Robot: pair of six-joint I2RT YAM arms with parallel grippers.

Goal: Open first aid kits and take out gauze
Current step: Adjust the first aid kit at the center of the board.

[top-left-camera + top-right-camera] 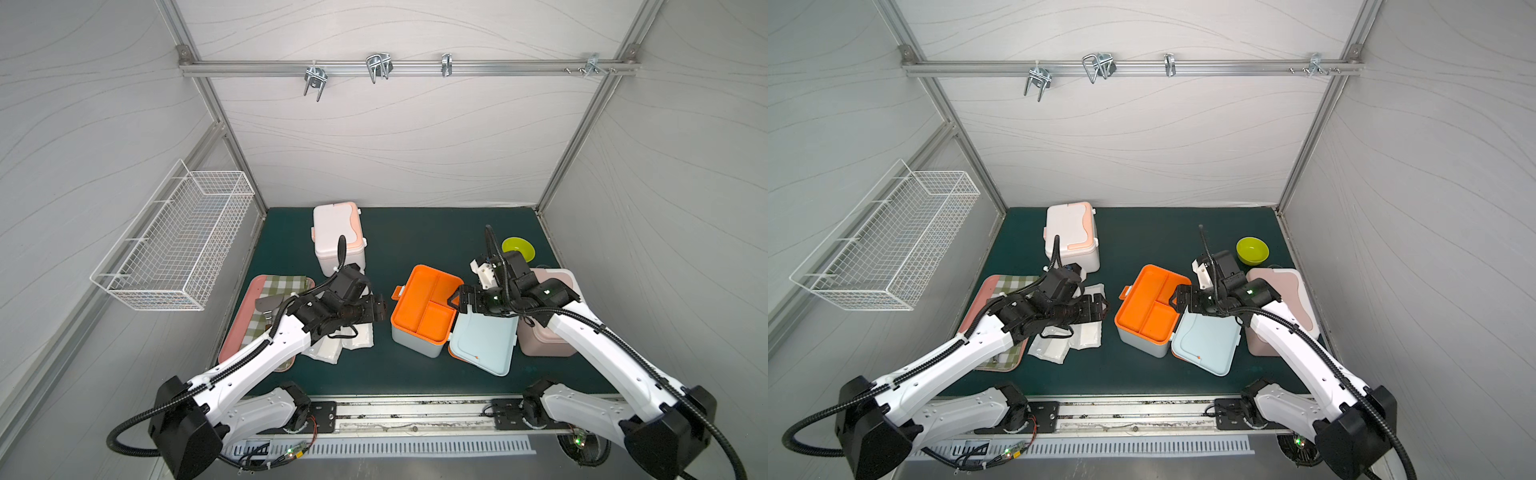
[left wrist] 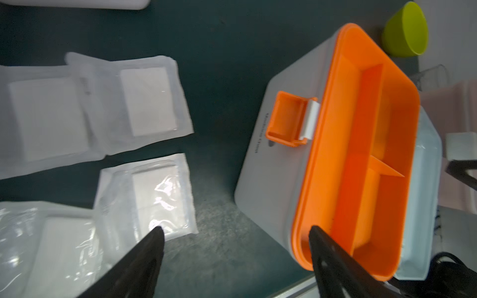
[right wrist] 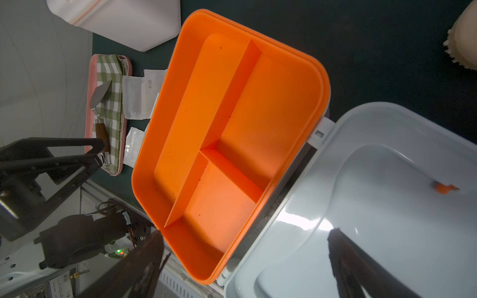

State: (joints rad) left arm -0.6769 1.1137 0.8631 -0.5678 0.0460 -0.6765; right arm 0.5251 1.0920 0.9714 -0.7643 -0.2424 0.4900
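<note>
The pale blue first aid kit (image 1: 415,340) stands open mid-table, its orange tray (image 1: 424,303) bare inside and its lid (image 1: 482,345) flipped back flat. The white kit with peach trim (image 1: 336,237) is closed at the back left. The dusty pink kit (image 1: 548,336) sits closed, partly behind my right arm. Several gauze pouches (image 2: 147,100) lie on the mat left of the blue kit, partly under my left arm (image 1: 332,349). My left gripper (image 2: 236,229) is open and holds nothing, between the pouches and the blue kit (image 1: 380,309). My right gripper (image 3: 246,233) is open over the kit's hinge side (image 1: 455,303).
A pink tray (image 1: 227,347) with checked cloth and a scraper lies at the left. A green bowl (image 1: 518,249) and a clear glass (image 2: 431,77) stand at the back right. A white wire basket (image 1: 178,249) hangs on the left wall.
</note>
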